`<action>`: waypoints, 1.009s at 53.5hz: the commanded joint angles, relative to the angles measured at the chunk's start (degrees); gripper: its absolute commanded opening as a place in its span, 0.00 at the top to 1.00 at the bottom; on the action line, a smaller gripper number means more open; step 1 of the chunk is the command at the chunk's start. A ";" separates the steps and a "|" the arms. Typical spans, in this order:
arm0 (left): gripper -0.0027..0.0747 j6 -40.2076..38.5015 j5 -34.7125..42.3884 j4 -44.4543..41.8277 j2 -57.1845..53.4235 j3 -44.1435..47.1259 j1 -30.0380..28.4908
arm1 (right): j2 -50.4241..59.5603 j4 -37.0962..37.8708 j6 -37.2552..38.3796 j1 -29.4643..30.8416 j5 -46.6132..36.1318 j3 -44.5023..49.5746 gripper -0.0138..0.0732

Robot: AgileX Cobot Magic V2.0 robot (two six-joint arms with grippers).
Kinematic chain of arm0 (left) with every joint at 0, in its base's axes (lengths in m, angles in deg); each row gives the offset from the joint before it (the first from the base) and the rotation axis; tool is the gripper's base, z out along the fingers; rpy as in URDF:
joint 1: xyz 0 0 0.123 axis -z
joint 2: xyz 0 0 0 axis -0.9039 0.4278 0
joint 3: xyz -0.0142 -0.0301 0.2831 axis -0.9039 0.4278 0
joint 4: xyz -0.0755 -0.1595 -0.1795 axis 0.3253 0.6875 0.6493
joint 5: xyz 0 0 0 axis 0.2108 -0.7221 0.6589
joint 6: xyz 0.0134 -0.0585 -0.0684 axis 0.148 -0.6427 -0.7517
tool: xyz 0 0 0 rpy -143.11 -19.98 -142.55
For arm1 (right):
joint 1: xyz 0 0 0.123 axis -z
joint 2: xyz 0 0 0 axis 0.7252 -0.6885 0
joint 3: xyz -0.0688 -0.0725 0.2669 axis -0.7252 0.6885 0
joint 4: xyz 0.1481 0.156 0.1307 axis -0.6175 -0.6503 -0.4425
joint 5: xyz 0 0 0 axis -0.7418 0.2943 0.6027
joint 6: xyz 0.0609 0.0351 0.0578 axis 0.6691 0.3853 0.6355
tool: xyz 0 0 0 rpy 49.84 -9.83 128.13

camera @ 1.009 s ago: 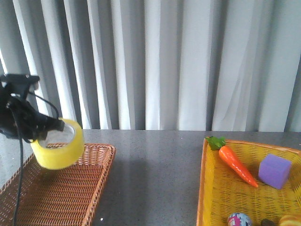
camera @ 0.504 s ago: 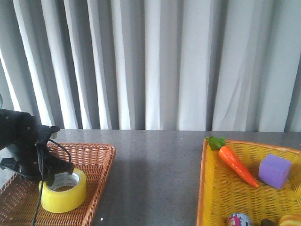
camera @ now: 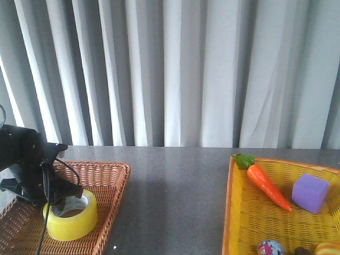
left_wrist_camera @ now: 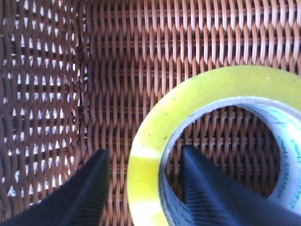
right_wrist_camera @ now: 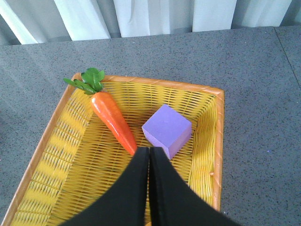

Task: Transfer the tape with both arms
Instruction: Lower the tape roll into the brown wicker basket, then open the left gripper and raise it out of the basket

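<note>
The tape [camera: 70,216] lies flat in the brown wicker basket [camera: 109,187] at the near left of the tabletop [camera: 175,186]. The left gripper [left_wrist_camera: 143,176] straddles its wall with fingers spread apart, one inside the core and one outside (whether they touch the roll I cannot tell). Above the yellow basket [right_wrist_camera: 207,136] on the right, the right gripper [right_wrist_camera: 149,155] has its fingers pressed together, empty. In that basket, the carrot [camera: 267,186] lies left of the purple cube [camera: 310,193]. Grey curtains [camera: 180,69] hang behind.
</note>
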 commanded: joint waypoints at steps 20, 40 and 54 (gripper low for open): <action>0.22 -0.69 0.29 5.33 -7.96 -4.87 -0.01 | 1.79 -0.27 0.12 0.44 -3.12 -1.37 0.85; 0.47 2.48 0.28 6.01 -24.61 -14.96 -0.01 | 1.79 -0.27 0.12 0.44 -3.12 -1.37 0.85; 0.94 3.88 2.07 6.60 -34.48 -15.02 -0.01 | 1.79 -0.27 0.12 0.44 -3.12 -1.37 0.85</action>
